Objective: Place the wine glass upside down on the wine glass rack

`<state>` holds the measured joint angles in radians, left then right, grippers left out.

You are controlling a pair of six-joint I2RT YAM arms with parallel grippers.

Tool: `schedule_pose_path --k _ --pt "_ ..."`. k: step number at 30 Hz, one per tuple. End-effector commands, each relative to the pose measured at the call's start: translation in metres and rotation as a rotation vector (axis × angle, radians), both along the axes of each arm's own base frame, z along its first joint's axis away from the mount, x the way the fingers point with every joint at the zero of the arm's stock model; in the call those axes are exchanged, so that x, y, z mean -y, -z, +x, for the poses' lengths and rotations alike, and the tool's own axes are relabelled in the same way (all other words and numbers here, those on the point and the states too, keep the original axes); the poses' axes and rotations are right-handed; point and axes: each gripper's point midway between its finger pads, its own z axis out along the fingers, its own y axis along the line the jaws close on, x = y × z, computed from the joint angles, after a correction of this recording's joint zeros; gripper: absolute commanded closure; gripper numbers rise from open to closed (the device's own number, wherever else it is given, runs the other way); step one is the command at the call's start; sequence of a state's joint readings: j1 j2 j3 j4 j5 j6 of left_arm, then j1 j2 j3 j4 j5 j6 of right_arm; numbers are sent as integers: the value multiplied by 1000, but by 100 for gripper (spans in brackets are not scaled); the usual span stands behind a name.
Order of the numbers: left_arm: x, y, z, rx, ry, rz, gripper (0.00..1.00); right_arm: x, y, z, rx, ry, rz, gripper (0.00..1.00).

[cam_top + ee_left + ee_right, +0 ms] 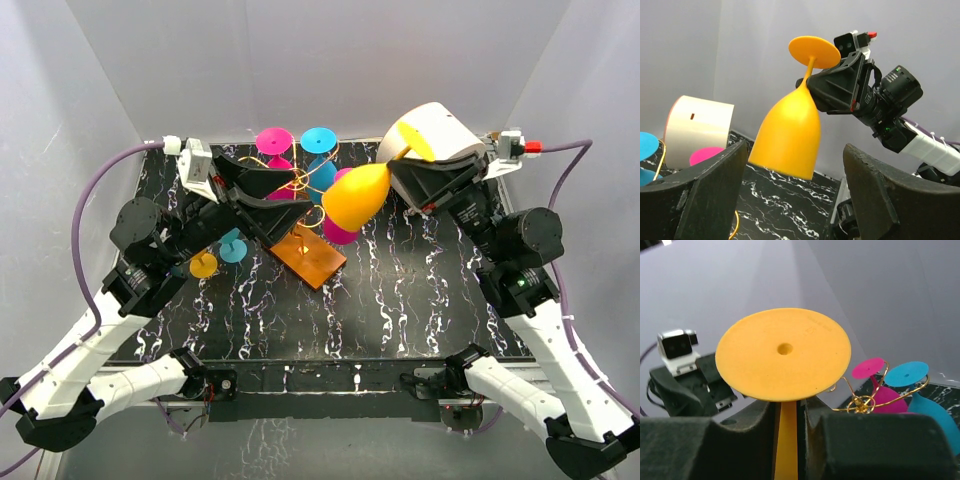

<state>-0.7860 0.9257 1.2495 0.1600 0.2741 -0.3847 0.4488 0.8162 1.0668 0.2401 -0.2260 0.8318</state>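
Right end effector around wine glass stem

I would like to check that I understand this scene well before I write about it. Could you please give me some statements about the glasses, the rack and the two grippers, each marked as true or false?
1. The right gripper holds the orange wine glass by its stem. True.
2. The left gripper is shut on that glass. False: it is open and grips nothing.
3. The glass is held with its foot up and its bowl down. True.
4. The rack carries no glasses. False: a pink glass and a blue glass hang on it.
5. The base of the rack is green. False: the base is orange.
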Motion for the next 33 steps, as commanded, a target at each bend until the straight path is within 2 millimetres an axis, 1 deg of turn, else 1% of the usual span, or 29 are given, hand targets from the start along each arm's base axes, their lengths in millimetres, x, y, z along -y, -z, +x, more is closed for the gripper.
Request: schedule_pose_path --k 1,5,7,12,18,21,24,29,33 --pt "-3 -16 -19 10 67 -25 24 -14 6 -37 250 -56 -333 100" --pt "-4 -22 -19 -2 69 -47 23 -17 24 -42 273 -78 -469 100" --pt "-3 -23 -15 -34 57 -64 23 -19 30 -43 285 -94 -508 100" --pt "2 -23 -1 -206 47 -144 23 -24 50 -31 272 -98 -580 100" --pt "10 -5 16 -445 29 -203 23 -34 64 -21 284 -129 -605 100" --pt "20 6 20 -536 61 -226 23 -41 75 -16 277 -168 -636 100" --pt "24 16 24 -622 61 -241 24 -46 82 -13 283 -197 -652 100" --pt "21 30 33 -745 3 -263 27 -54 86 -12 317 -243 -661 100" --pt "33 37 35 -837 38 -265 34 -60 84 -10 335 -280 -661 100"
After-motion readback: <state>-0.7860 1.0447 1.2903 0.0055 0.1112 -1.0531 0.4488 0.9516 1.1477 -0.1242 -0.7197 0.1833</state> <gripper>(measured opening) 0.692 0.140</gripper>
